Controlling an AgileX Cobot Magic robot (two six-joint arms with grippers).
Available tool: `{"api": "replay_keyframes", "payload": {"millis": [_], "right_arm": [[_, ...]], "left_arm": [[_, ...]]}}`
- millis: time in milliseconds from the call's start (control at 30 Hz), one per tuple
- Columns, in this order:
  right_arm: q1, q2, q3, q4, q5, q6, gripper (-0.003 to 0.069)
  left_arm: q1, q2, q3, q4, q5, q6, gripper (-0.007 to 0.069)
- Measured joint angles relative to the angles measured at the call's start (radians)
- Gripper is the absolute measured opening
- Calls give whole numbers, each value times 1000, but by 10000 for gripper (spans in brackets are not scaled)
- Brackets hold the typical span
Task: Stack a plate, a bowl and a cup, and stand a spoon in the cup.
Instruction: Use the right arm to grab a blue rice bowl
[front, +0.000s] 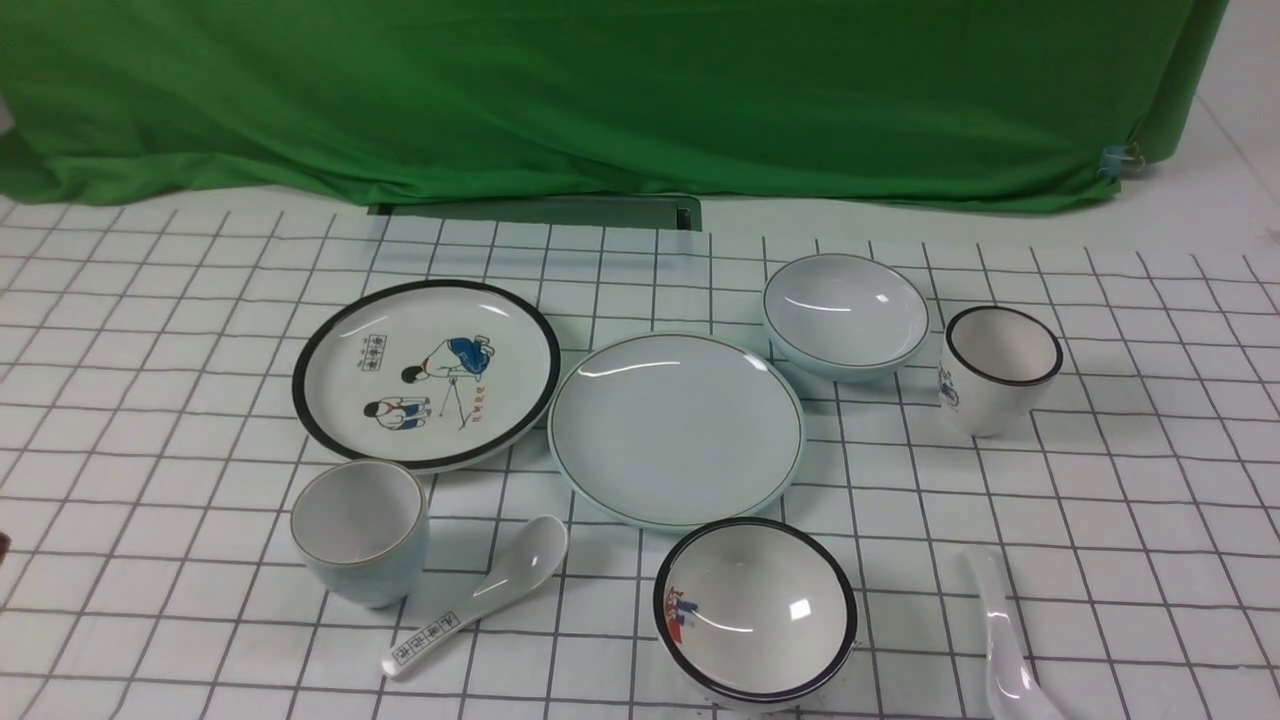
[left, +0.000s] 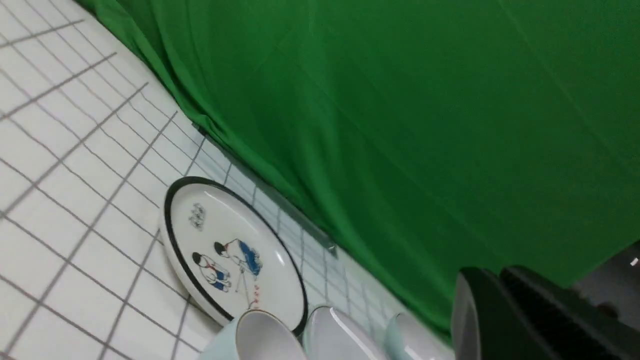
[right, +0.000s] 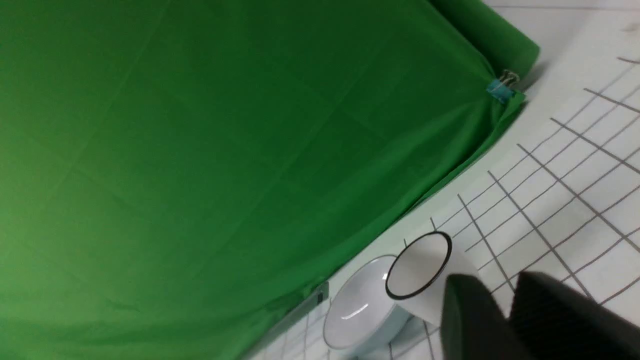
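Nothing is stacked yet. The plate (front: 675, 430) is bare; the bowl (front: 845, 312) is placed just beside it, behind and to the right, the cup (front: 360, 530) nearer and to its left, the spoon (front: 1003, 650) nearer and to its right (lying flat). The left gripper (left: 487, 280) is closed on nothing; the right gripper (right: 492, 290) is partly open, whether closing cannot be told

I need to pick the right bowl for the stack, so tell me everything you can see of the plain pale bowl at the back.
The bowl is shallow, round, pale blue-white, glossy like glazed ceramic, with a thin dark rim line and no picture. It stands upright and empty on the gridded table, at the back right. The plain plate lies just to its front left, whether touching cannot be told; the black-rimmed cup stands apart on its right. Nothing holds it.
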Motion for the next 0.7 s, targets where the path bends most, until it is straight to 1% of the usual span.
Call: {"api": "replay_keyframes", "payload": {"millis": [67, 100, 133, 200, 267, 300, 333, 367, 400, 467, 533, 567, 600, 667, 700], "right_arm": [[40, 90, -31, 0, 10, -96, 64], [48, 99, -36, 0, 12, -117, 52], [75, 157, -70, 0, 12, -184, 25], [121, 261, -149, 0, 15, -301, 10], [170, 369, -252, -1, 46, -459, 10], [180, 392, -276, -1, 52, -488, 10], [222, 494, -390, -1, 139, -619, 8], [227, 506, -403, -1, 139, -632, 8], [259, 600, -511, -1, 242, -726, 8], [287, 718, -644, -1, 390, -841, 8], [303, 833, -770, -1, 533, -917, 8], [303, 845, -782, -1, 560, -928, 8], [307, 926, -865, -1, 649, -957, 8], [310, 1028, -967, -1, 741, -995, 8], [311, 1092, -1032, -1, 800, -1017, 8]], "left_arm": [[0, 119, -99, 69, 91, 103, -9], [0, 131, -107, 74, 98, 124, -9], [0, 202, -168, 100, 144, 187, -9], [0, 326, -264, 137, 231, 291, -9], [0, 462, -370, 170, 351, 405, -9], [0, 475, -380, 173, 363, 415, -9], [0, 581, -473, 199, 474, 496, -9], [0, 592, -483, 200, 486, 503, -9], [0, 675, -555, 211, 575, 554, -9], [-1, 764, -625, 215, 634, 587, -9], [-17, 840, -674, 215, 642, 613, -9], [-23, 846, -678, 215, 642, 615, -9], [-53, 900, -708, 215, 649, 639, -9], [-86, 944, -733, 218, 664, 659, -9], [-120, 986, -758, 229, 684, 666, -9]]}}
